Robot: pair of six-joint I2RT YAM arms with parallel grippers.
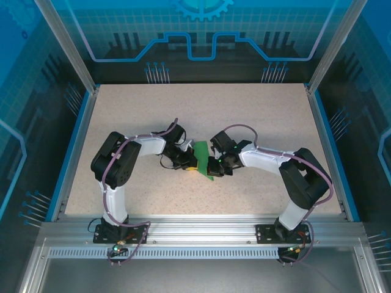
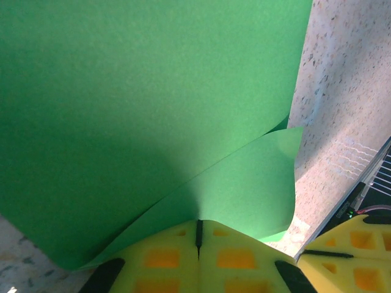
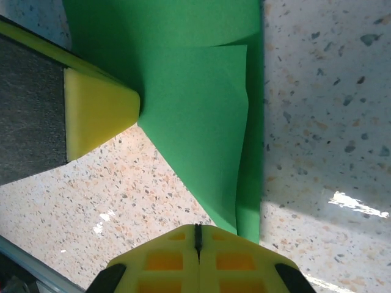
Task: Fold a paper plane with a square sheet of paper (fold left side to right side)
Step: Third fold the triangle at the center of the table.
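Lying at the middle of the table (image 1: 183, 110), the square sheet of paper (image 1: 202, 157) is partly folded into a narrow green shape. Its long axis runs from far to near, leaning a little right at the near end. From the right wrist the sheet narrows to a wedge toward that camera's own fingertips. One straight folded edge lies on its right side, and an upper layer lies over a lower one. From the left wrist the top layer bows upward in a curve, a smaller flap lying over the larger layer.

The left gripper (image 1: 190, 166) is at the sheet's left edge and the right gripper (image 1: 215, 169) at its right edge, so the two tips nearly meet across the paper. Both pairs of jaws are clenched, yellow pads pressed together along a thin seam. Each tip touches the green, but I cannot tell whether paper is caught between the pads.

Speckled tabletop stretches wide on the far side, with broad room to the left and right as well. Blue side rails (image 1: 72, 146) bound it, and an aluminium frame (image 1: 201, 229) runs along the near edge.
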